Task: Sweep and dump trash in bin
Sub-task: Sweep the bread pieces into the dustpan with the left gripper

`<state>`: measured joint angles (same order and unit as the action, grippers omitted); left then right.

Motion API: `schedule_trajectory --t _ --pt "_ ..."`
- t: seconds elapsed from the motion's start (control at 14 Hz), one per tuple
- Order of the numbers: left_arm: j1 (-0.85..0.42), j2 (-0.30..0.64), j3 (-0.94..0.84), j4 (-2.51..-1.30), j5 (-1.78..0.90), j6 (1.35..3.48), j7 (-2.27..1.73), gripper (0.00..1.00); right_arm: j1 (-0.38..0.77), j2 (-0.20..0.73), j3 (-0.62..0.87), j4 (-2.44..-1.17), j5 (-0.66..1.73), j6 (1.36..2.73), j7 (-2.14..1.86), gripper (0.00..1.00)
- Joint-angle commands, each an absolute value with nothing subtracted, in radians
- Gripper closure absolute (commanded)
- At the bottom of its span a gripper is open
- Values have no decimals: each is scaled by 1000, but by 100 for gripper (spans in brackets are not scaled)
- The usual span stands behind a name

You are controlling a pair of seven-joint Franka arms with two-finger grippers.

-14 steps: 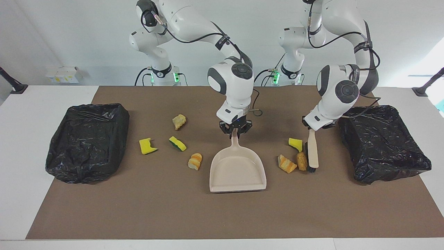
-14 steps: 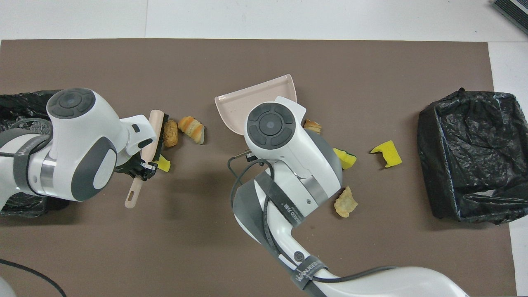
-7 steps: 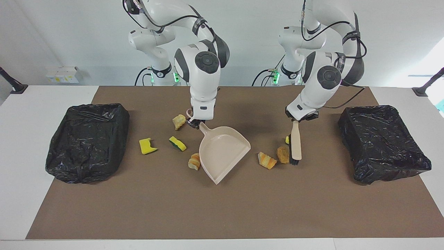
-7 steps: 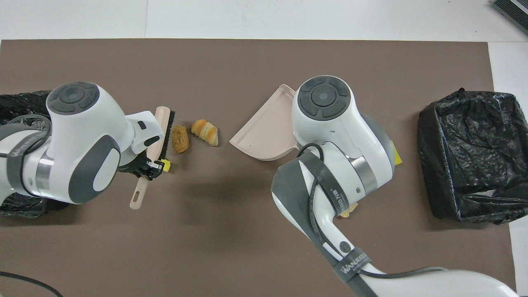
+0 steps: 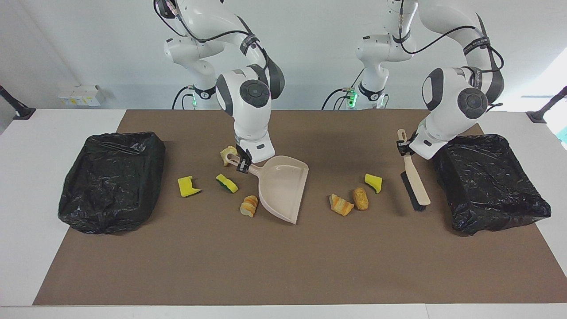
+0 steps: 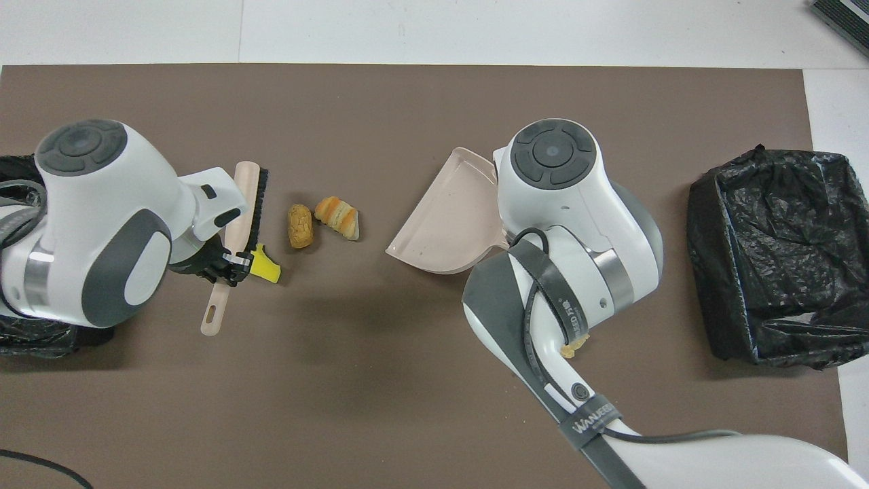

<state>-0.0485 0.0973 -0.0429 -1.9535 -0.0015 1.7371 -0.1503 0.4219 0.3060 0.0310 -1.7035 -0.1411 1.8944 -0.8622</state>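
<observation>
from my end i see a brown mat (image 5: 283,266) on the white table (image 5: 26,212), white boxes (image 5: 82,94) by the wall.

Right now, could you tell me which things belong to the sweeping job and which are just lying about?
Job: trash scraps, brush in left gripper, dustpan in right gripper, two lined bins.
Lying about: white boxes, black corner stands.

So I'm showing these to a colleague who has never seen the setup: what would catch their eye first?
Probably the two white arms, each gripping a tool: the right pincer holds a beige dustpan tilted at mid-table, the left pincer a brush beside one black-lined bin. Next, the bright yellow and orange trash scraps strewn on the brown mat, with the other bin at the right arm's end.
</observation>
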Motion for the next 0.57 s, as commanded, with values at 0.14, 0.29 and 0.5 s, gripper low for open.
schedule_trajectory --t 0.14,0.29,0.5 --pt "-107 60 -57 -2115 -15 1877 -267 100 430 265 35 -1812 -192 1996 -986 100" --pt "-161 71 -57 -2135 -34 1933 -270 100 430 265 35 -1813 -192 2002 -988 100" --pt "-248 84 -57 -2145 -90 1997 -302 100 430 264 35 -1821 -192 2002 -986 100"
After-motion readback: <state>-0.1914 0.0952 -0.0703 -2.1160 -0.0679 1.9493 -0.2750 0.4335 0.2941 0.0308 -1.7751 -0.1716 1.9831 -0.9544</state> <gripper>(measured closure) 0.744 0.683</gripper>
